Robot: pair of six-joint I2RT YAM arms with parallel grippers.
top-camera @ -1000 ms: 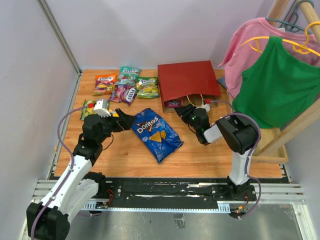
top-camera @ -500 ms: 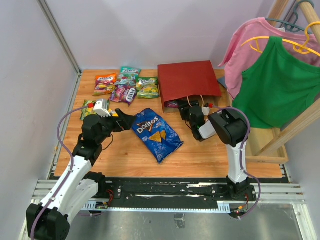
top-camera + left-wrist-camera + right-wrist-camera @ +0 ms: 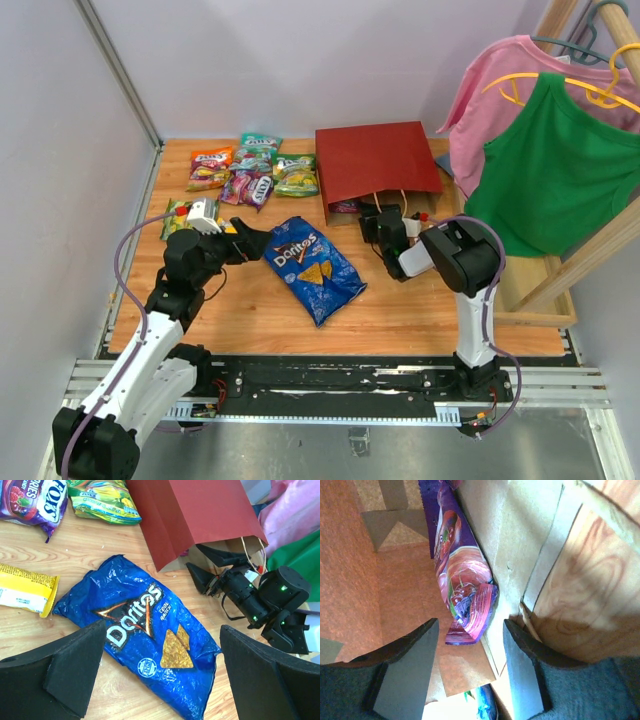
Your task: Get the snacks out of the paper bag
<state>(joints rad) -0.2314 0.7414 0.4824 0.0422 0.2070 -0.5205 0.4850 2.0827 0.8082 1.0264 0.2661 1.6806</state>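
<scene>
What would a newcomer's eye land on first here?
The big blue Doritos bag lies flat mid-table between the arms. Behind it the dark red paper bag lies on its side, the right gripper open at its mouth, facing a purple packet inside. A pink shirt and a green shirt hang at the right.

left arm [image 3: 150, 320]: elbow bent, forearm angled forward and inward, wrist raised | left gripper [image 3: 162, 672]: jaws spread wide, holding nothing | right arm [image 3: 478, 300]: upright, folded sharply at elbow, forearm pointing inward | right gripper [image 3: 466, 666]: low, jaws partly parted, gripping nothing
</scene>
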